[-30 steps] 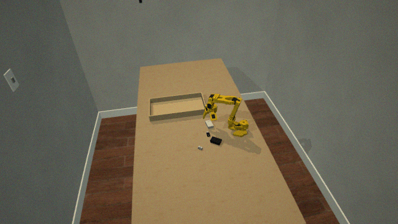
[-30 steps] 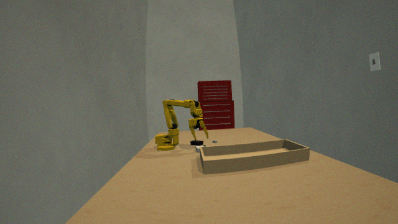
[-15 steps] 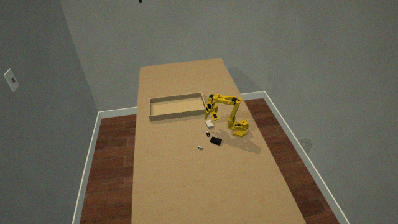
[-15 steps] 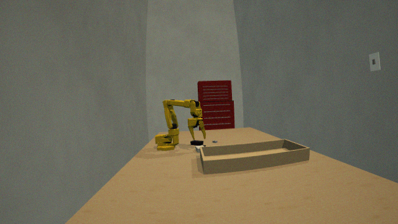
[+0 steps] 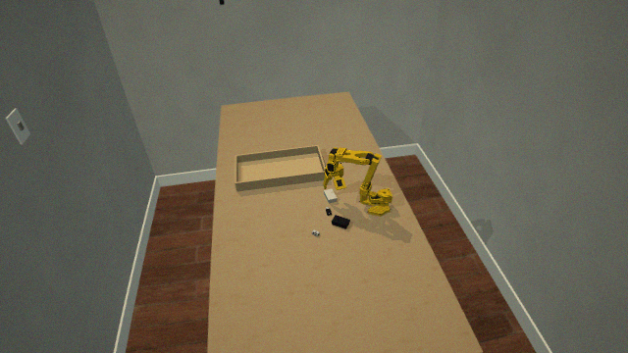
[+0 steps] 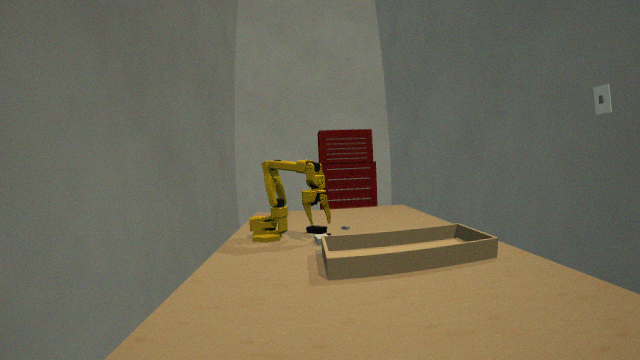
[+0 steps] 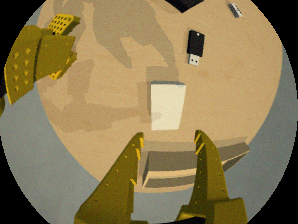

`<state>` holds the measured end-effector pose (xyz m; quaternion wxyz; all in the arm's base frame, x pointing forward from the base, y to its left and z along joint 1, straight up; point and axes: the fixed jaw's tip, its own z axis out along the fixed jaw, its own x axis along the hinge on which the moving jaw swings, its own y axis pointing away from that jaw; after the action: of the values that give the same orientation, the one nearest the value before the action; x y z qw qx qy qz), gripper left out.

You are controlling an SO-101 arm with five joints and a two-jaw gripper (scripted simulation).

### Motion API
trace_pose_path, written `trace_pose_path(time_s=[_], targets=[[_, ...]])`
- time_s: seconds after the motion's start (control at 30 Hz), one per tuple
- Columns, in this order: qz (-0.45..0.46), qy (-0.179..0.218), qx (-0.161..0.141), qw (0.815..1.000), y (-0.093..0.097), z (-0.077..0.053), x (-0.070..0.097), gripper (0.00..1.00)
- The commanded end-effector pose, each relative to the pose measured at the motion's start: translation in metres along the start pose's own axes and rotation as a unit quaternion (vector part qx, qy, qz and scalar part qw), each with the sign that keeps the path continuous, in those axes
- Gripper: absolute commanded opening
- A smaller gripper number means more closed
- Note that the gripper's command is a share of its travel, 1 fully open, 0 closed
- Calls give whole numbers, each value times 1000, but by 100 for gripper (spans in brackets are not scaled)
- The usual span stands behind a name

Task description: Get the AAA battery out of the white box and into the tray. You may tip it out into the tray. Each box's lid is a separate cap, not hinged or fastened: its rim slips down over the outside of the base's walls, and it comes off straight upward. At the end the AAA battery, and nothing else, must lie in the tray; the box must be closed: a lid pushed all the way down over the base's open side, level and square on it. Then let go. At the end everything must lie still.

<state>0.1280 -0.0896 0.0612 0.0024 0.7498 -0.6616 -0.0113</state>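
Your jaws (image 5: 332,188) (image 6: 320,223) are hanging partly open, holding nothing. Keep them centring over the white box (image 5: 331,195) (image 6: 319,243) (image 7: 167,106) before lowering.

The pincer (image 7: 170,134) reaches in from the bottom edge, its two yellow fingers standing apart with nothing between the tips. Just ahead of them a white box (image 7: 167,107) lies on the counter (image 7: 232,95) — its top unbroken and pale. Beyond it lies a black memory stick (image 7: 196,44), metal plug toward the box. A dark object (image 7: 184,4) is cut off at the top edge. Part of the tray (image 7: 172,161) shows behind the fingers — the rest hidden.
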Motion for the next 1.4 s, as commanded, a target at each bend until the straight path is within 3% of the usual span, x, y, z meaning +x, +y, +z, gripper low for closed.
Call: trace_pose_path(time_s=[0.0,1.37], targets=[[-9,7,9,1000,-4,-5,1,28],[-9,7,9,1000,-7,-9,3,28]])
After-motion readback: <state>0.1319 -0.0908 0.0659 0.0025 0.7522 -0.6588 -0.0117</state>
